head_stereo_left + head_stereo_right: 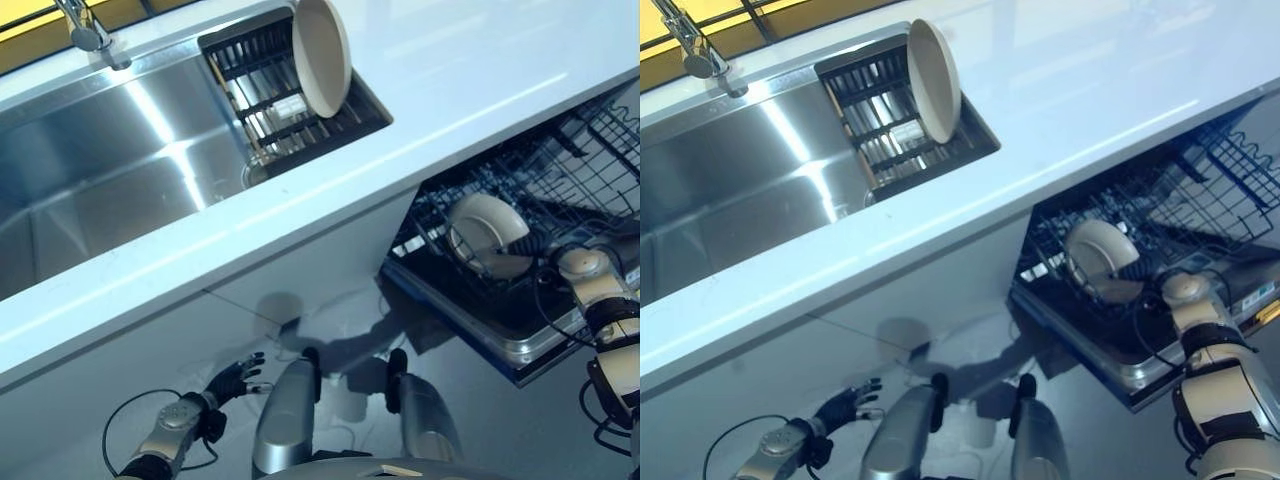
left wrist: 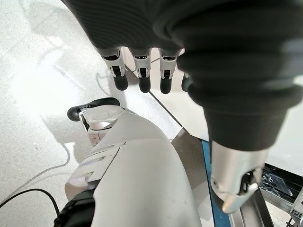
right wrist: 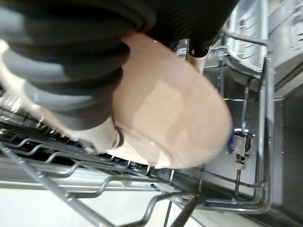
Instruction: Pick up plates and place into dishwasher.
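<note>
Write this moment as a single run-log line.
right hand: holds beige plate in dishwasher rack | left hand: open, idle, low | second plate: upright in sink rack

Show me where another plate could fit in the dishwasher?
The wire rack looks bare beyond the beige plate, toward its far corner. It is crowded near the front edge, where the right hand holds that plate.

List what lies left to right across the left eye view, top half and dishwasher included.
Faucet → sink → drying rack → upright plate → plate in the dishwasher rack → right arm at the far right.
</note>
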`<state>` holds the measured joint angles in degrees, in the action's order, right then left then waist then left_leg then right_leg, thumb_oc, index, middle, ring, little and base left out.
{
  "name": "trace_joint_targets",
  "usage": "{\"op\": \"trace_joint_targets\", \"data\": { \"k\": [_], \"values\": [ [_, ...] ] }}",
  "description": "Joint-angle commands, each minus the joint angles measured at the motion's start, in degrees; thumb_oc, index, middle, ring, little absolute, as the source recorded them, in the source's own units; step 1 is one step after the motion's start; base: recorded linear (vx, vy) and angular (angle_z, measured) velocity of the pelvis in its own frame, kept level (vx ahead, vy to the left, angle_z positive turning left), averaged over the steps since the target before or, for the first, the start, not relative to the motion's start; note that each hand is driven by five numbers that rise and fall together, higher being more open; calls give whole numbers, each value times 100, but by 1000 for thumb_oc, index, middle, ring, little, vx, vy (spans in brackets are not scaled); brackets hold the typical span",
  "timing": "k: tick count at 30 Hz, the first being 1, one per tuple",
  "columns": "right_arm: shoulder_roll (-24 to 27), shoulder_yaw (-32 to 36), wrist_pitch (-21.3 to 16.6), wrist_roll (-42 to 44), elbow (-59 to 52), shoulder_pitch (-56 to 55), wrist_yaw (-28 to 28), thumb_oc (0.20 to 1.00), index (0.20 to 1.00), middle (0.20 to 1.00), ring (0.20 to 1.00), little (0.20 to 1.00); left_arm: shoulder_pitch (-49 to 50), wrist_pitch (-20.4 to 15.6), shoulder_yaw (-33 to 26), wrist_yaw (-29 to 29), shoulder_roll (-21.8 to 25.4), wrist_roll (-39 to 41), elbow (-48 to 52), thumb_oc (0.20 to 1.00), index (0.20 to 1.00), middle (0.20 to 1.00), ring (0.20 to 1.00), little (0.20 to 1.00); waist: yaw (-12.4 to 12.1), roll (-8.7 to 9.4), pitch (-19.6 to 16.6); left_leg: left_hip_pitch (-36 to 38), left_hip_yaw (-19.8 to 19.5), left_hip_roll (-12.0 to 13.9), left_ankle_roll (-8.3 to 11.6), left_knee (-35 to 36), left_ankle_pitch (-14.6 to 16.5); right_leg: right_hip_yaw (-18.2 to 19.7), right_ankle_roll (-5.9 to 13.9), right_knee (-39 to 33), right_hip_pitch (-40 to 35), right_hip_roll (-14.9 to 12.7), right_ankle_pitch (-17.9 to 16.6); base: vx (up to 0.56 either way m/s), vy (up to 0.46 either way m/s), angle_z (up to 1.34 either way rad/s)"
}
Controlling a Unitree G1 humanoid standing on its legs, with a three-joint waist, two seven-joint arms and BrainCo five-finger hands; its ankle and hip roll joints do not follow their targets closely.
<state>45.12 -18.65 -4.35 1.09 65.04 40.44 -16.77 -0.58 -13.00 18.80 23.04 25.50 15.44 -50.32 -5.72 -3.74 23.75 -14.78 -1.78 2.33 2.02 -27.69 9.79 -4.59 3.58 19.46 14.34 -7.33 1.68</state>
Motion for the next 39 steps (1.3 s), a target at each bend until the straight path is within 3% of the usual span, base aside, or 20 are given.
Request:
{"op": "trace_joint_targets", "data": {
  "k": [1, 11, 17, 21, 23, 26, 30, 34, 39],
  "values": [
    [193, 38, 128, -104, 166, 82, 300, 1000, 1000, 1000, 1000, 1000, 272, -116, 112, -13, 74, 179, 261, 1000, 1000, 1000, 1000, 1000, -1, -8, -163, -481, -205, 74, 73, 37, -291, 56, 95, -215, -419, -156, 164, 0, 0, 0],
    [312, 144, 81, -96, 179, 24, 488, 1000, 1000, 1000, 1000, 1000, 311, -185, 139, -26, 20, 203, 227, 1000, 1000, 1000, 1000, 1000, 50, 19, -206, -320, -130, 83, 54, 146, -288, 92, 85, -253, -475, -153, 165, 2, 7, -1],
    [388, 358, 79, 499, 122, -79, 449, 1000, 1000, 1000, 1000, 1000, 366, -180, 101, -23, -1, 205, 204, 1000, 1000, 1000, 1000, 1000, 81, 74, -326, -149, -34, 78, 30, 210, -217, 99, 98, -308, -573, -173, 186, 11, 15, -4],
    [385, 791, 255, 2026, -114, -276, -218, 1000, 1000, 1000, 1000, 1000, 469, -178, 35, -21, -67, 143, 158, 1000, 1000, 1000, 1000, 1000, 130, 119, -456, 47, 28, 82, 31, 292, -164, 135, 109, -387, -722, -167, 207, 54, 27, -3],
    [206, 1282, 468, 2993, -350, -598, -1200, 1000, 1000, 1000, 1000, 1000, 539, -195, -72, 24, -110, 99, 77, 1000, 1000, 1000, 1000, 1000, 171, 157, -567, 232, 64, 82, 42, 427, -148, 147, 124, -459, -850, -155, 245, 70, 39, -1],
    [-15, 1642, 285, 3361, -335, -1093, -1392, 1000, 1000, 1000, 1000, 1000, 529, -211, -178, 52, -194, 33, -167, 1000, 1000, 1000, 1000, 1000, 228, 226, -777, 478, 138, 69, 22, 649, -138, 144, 165, -583, -988, -149, 269, 79, 29, -5],
    [52, 2215, 181, 3590, -57, -1510, -1042, 1000, 1000, 1000, 1000, 1000, 659, -371, -271, 88, -278, -132, -410, 1000, 1000, 1000, 1000, 1000, 230, 311, -1038, 743, 189, 45, -3, 807, -37, 148, 200, -785, -1220, -121, 293, 90, -4, -7],
    [179, 2719, -32, 4065, -26, -1696, -75, 1000, 1000, 1000, 1000, 1000, 719, -604, -340, 98, -348, -144, -576, 1000, 1000, 1000, 1000, 1000, 261, 349, -1224, 1025, 226, 45, -6, 1057, -18, 197, 227, -983, -1436, -67, 287, 53, 14, -4],
    [-165, 3157, -639, 4032, -845, -2113, 1096, 1000, 1000, 1000, 1000, 1000, 692, -652, -315, 206, -328, 37, -104, 1000, 1000, 1000, 1000, 1000, 379, 377, -1399, 1221, 255, 11, -38, 1243, 10, 282, 250, -1074, -1529, -42, 275, 11, 21, -6]
  ]
}}
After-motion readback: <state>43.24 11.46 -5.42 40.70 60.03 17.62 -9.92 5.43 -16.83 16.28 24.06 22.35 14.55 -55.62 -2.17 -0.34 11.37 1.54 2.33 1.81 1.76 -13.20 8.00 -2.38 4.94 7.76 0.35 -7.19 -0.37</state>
